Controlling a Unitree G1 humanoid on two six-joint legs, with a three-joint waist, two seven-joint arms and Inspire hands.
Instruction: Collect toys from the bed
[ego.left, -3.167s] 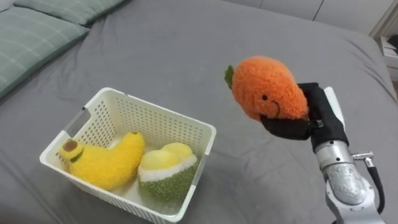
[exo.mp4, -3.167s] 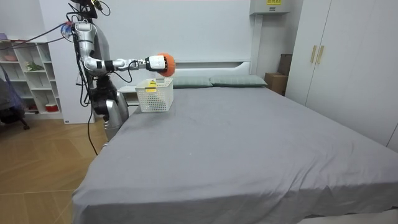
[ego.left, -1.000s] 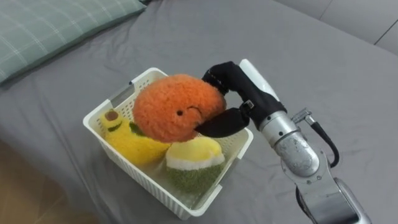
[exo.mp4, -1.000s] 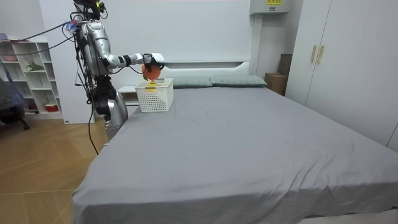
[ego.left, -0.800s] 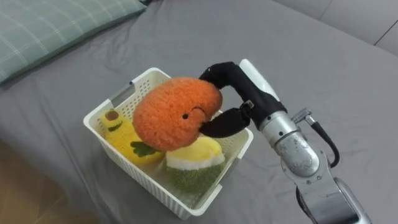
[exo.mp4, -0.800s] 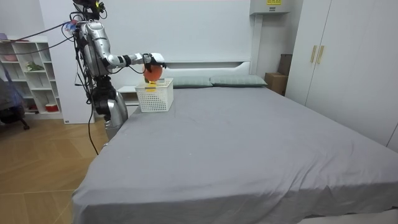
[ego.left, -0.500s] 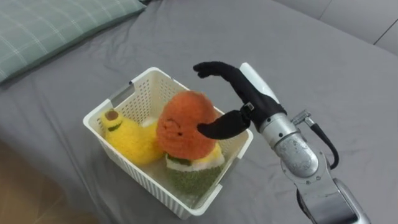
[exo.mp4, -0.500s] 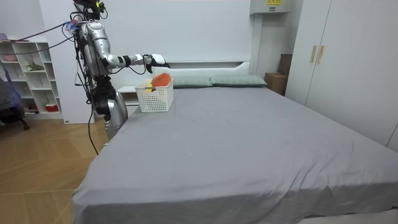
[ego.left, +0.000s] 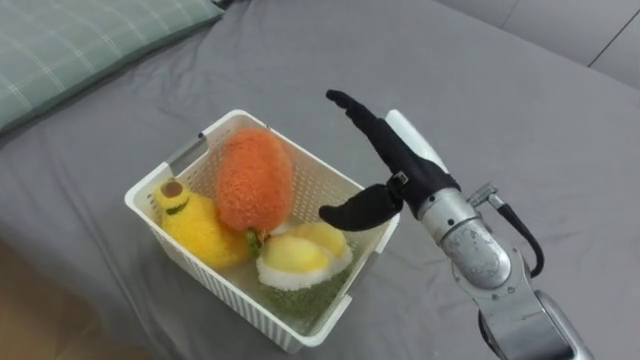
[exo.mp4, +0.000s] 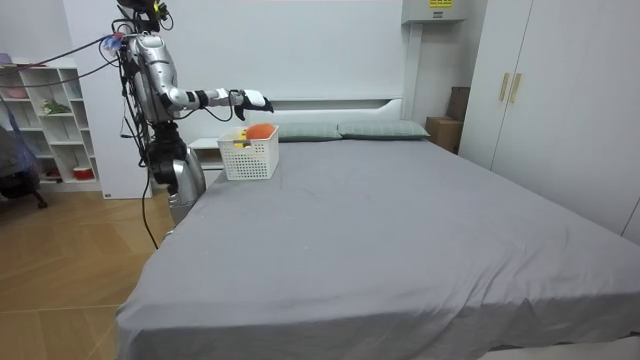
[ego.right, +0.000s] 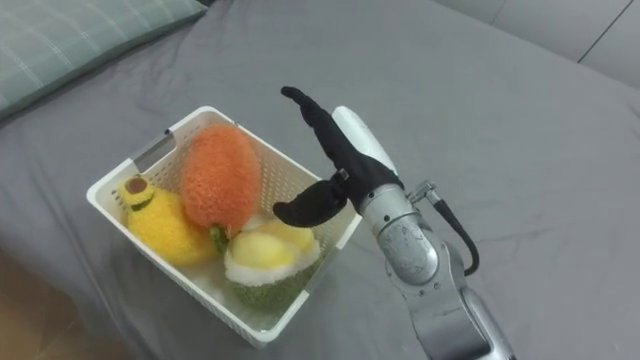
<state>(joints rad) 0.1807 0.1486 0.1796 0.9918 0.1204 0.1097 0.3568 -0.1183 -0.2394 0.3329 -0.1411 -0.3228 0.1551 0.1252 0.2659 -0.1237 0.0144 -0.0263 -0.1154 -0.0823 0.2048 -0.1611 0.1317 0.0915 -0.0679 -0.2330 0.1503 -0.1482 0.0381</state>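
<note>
- My right hand (ego.left: 394, 162) hangs in the air just over the far right corner of the basket (ego.left: 232, 292), arm coming in from the lower right.
- Fingers (ego.left: 352, 112) are stretched out straight and close together, thumb swung out below them. The hand is wide open, with nothing in it.
- The orange plush toy (ego.left: 254, 178) is in the basket. It stands on end in the middle, leaning against the back wall, its green leaf tip pointing down.
- To its left, the yellow plush toy (ego.left: 198, 228) lies along the basket's left side, with a little brown-capped end at the top.
- In front and to the right, the green and yellow plush toy (ego.left: 298, 258) fills the basket's near right corner, right under my thumb but not touching it.
- The three toys are packed tightly together, touching one another.
- The basket sits on the grey bed (ego.left: 520, 110), close to the bed's near left edge, with a green checked pillow (ego.left: 70, 45) at the head end beyond it.
- From across the room, I'm standing on the floor at the head corner of the bed, right arm held out level over the basket (exo.mp4: 248, 154), with a white shelf unit (exo.mp4: 50, 125) behind me.
</note>
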